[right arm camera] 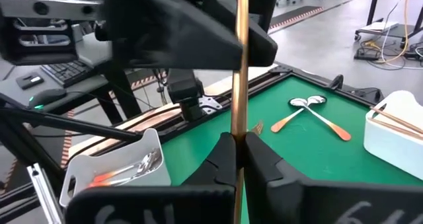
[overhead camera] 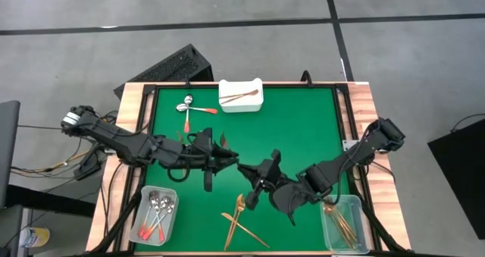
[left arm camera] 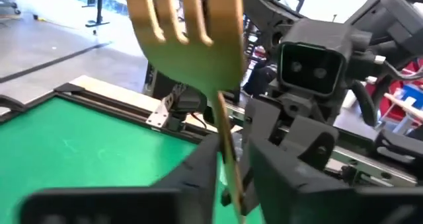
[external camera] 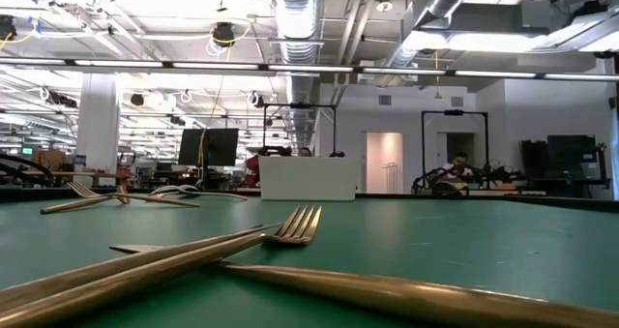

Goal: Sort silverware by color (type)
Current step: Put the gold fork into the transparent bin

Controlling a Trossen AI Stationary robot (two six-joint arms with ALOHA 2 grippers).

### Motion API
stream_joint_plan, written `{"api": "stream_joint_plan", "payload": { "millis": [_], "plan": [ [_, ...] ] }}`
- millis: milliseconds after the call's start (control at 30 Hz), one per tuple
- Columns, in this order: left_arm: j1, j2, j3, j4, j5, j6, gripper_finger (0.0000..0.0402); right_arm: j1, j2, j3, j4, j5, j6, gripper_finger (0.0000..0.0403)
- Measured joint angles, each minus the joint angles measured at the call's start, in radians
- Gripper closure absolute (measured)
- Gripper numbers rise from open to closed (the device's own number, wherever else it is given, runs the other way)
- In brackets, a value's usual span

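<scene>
A gold fork [left arm camera: 192, 45] is held in the air over the middle of the green table [overhead camera: 303, 128], between my two grippers. My left gripper [overhead camera: 229, 161] reaches in from the table's left. My right gripper [overhead camera: 250, 172] reaches in from the right, and the two meet tip to tip. The fork's tines stand up close to the left wrist camera, and its handle [right arm camera: 241, 85] runs down between both pairs of fingers. Only my right gripper is closed on the handle. My left gripper is closing around the fork's handle just below the neck [left arm camera: 227, 161] with its two fingers, which lie nearly level across it from the table's left. The tines rise above the fingers. My right gripper pinches the handle lower down [right arm camera: 240, 135] between its two fingers, coming nearly level from the table's right and lying across it. The fork is clear of the table and stands steeply.
Two reddish-handled spoons [overhead camera: 189, 105] lie at the far left beside a white tray [overhead camera: 241, 95]. A clear bin with spoons [overhead camera: 157, 215] stands near left, and a clear bin with gold pieces [overhead camera: 341, 220] near right. Crossed gold utensils [overhead camera: 239, 219] lie by the near edge.
</scene>
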Motion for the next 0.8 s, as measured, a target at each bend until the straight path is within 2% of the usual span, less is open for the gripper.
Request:
{"api": "stream_joint_plan", "payload": {
  "millis": [67,100,300,600,667,800],
  "plan": [
    [0.002,0.000,0.000,0.001,0.006,0.017,0.0377,0.000,0.000,0.000,0.000,0.001,0.000,0.0380],
    [0.002,-0.001,0.000,0.005,0.009,0.021,0.0386,0.000,0.000,0.000,0.001,0.000,-0.004,0.0377],
    [0.001,-0.004,0.002,-0.034,0.038,0.076,0.0395,-0.003,-0.001,0.017,-0.014,-0.006,0.069,0.0331],
    [0.001,-0.003,0.000,-0.261,0.077,0.085,0.0398,-0.009,-0.092,0.042,0.007,-0.013,-0.008,0.0221],
    [0.001,0.000,-0.001,-0.259,0.113,0.106,0.0398,-0.028,-0.092,0.042,0.007,-0.070,-0.036,0.0202],
    [0.001,-0.003,0.000,-0.222,0.159,0.154,0.0398,-0.089,-0.068,0.041,0.029,-0.262,-0.051,0.0183]
  ]
}}
